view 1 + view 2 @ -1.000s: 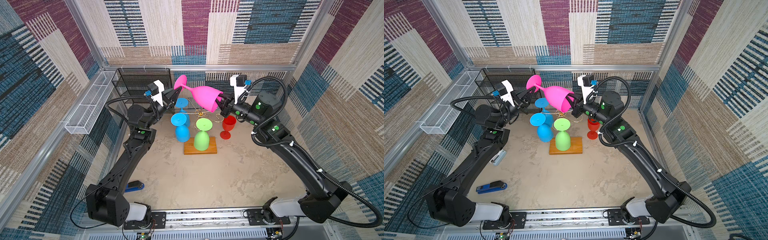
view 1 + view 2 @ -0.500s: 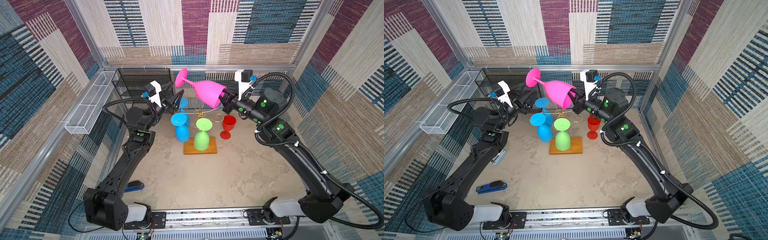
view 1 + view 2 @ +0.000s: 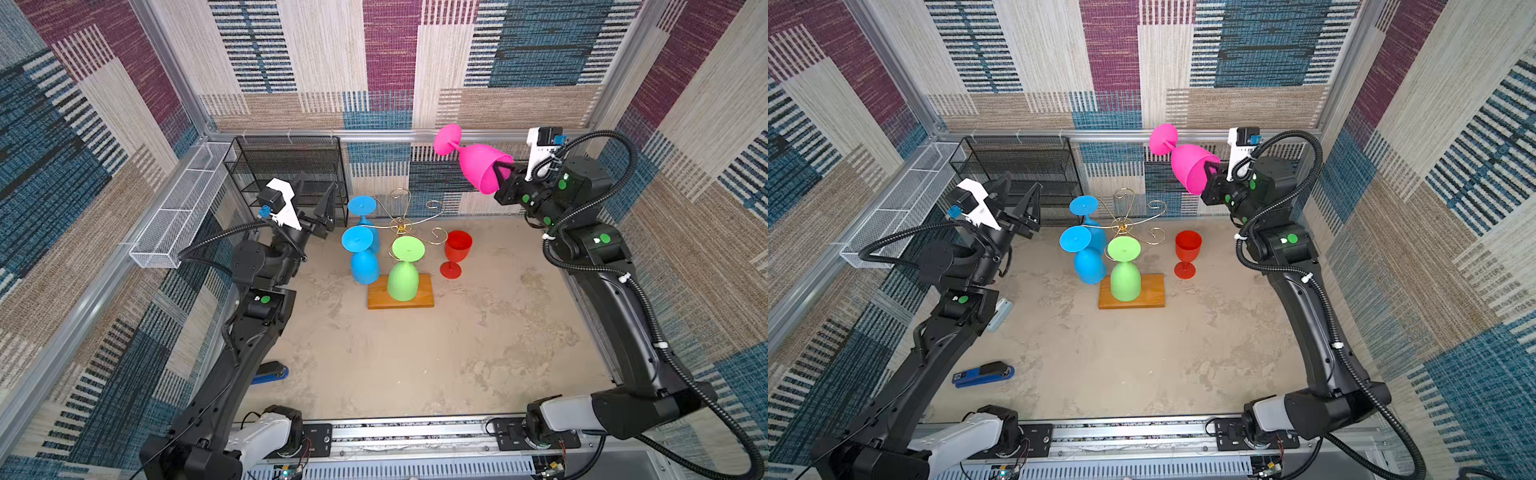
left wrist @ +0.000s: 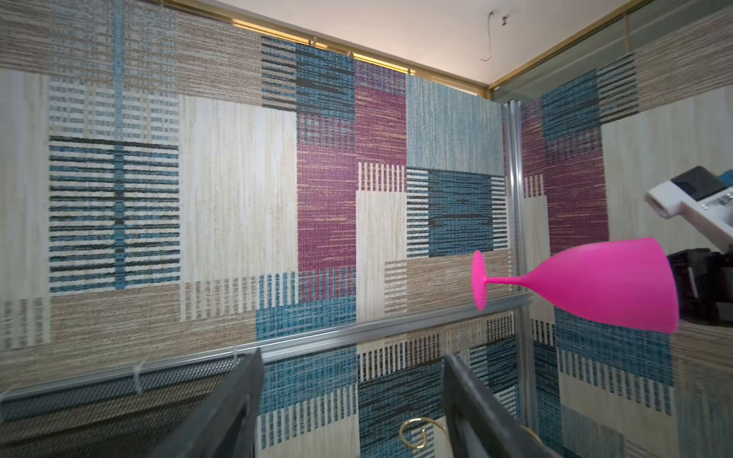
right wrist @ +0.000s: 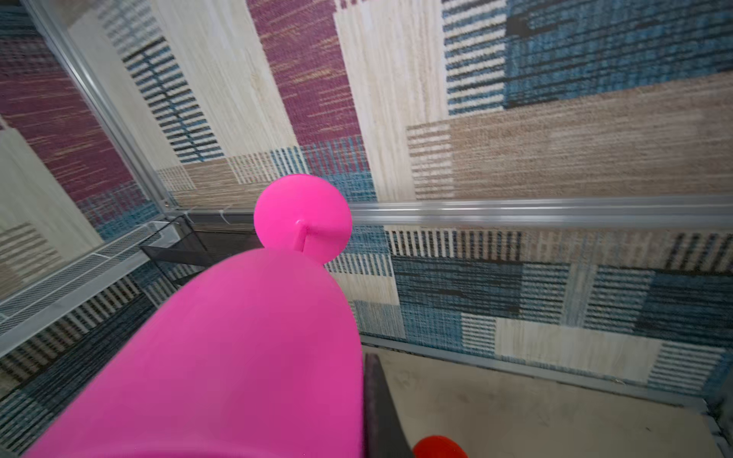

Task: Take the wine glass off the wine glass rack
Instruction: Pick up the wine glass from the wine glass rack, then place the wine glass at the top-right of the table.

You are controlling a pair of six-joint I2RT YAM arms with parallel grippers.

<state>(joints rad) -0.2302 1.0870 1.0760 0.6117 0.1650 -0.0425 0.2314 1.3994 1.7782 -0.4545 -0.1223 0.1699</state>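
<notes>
While your left gripper (image 3: 1019, 194) waits: jaws wide, empty, out of the way.
Wine glass rack (image 3: 400, 226): blue glasses (image 3: 365, 266) and green glass (image 3: 403, 280) hang there.
Pink wine glass (image 3: 482, 166): clear of it, high, sideways.
Right gripper (image 3: 500, 176): clamped on its rim, carrying.

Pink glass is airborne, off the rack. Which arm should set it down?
Right. The right gripper is shut on the rim of the pink glass, held above the table; the left gripper stands open and empty beside the rack.
</notes>
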